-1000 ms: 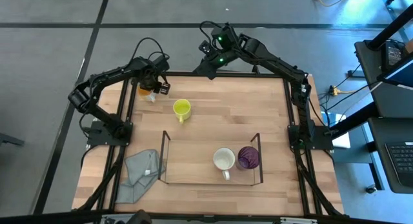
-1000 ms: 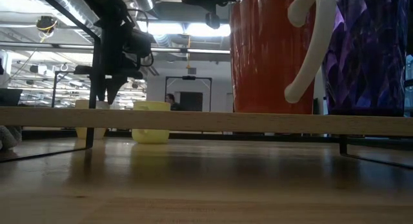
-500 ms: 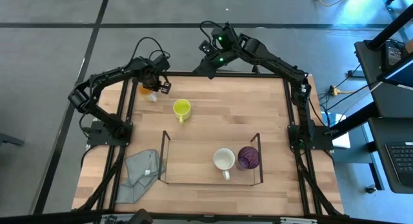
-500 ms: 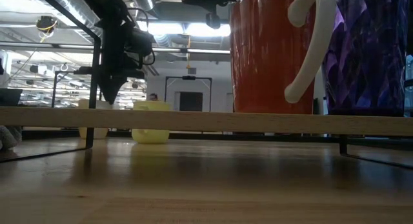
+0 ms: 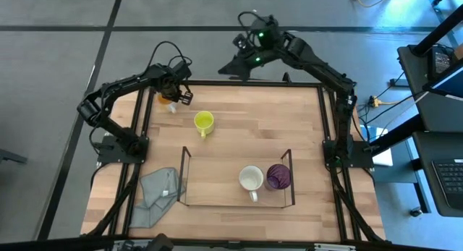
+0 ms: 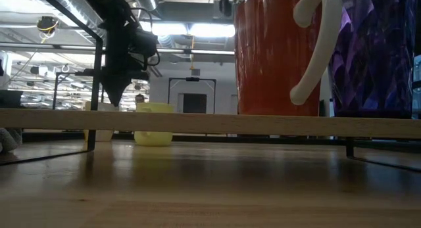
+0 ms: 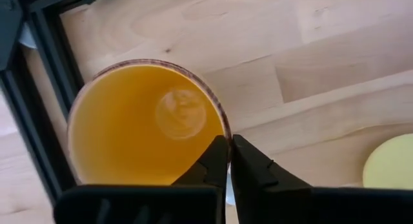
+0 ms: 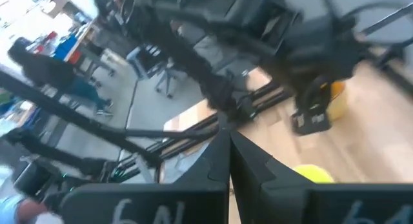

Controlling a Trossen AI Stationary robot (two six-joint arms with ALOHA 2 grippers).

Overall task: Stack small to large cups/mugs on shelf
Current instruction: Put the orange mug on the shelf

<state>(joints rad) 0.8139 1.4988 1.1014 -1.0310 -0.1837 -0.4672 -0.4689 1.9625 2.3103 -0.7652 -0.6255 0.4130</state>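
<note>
I've got the left gripper (image 5: 172, 98) at the far left corner of the desk (image 5: 246, 121), right over the orange cup (image 5: 163, 100). In the left wrist view the fingers (image 7: 216, 161) are pressed together w/ only a hairline gap, tips sitting at the orange cup's (image 7: 147, 124) rim; nothing is between them, so clenched on nothing as far as I see. Can't tell if the tips actually touch the rim. The cup stands upright on the wood, tight against the dark frame at the desk edge.

Right gripper (image 5: 239, 65) is up beyond the far edge of the desk, around the middle, off the wood. The right wrist view shows its fingers (image 8: 222, 153) closed together and empty, looking across at the left arm and the room behind.

Yellow mug (image 5: 204, 122) stands upright on open desk, near the orange cup but apart from it, between that cup and the shelf (image 5: 235, 204). Its edge also shows in the left wrist view (image 7: 390, 162) and in the low view (image 6: 153, 123).

Inside the shelf, toward its right end: red mug (image 5: 251, 179) and purple tumbler (image 5: 278, 176), side by side, just about touching. Left part of the shelf holds no cup. In the low view the red mug with its white handle (image 6: 316, 44) and the tumbler (image 6: 375, 50) fill the right side up close.

Grey cloth (image 5: 155, 197) lies crumpled just left of the shelf, at the near left of the desk.
</note>
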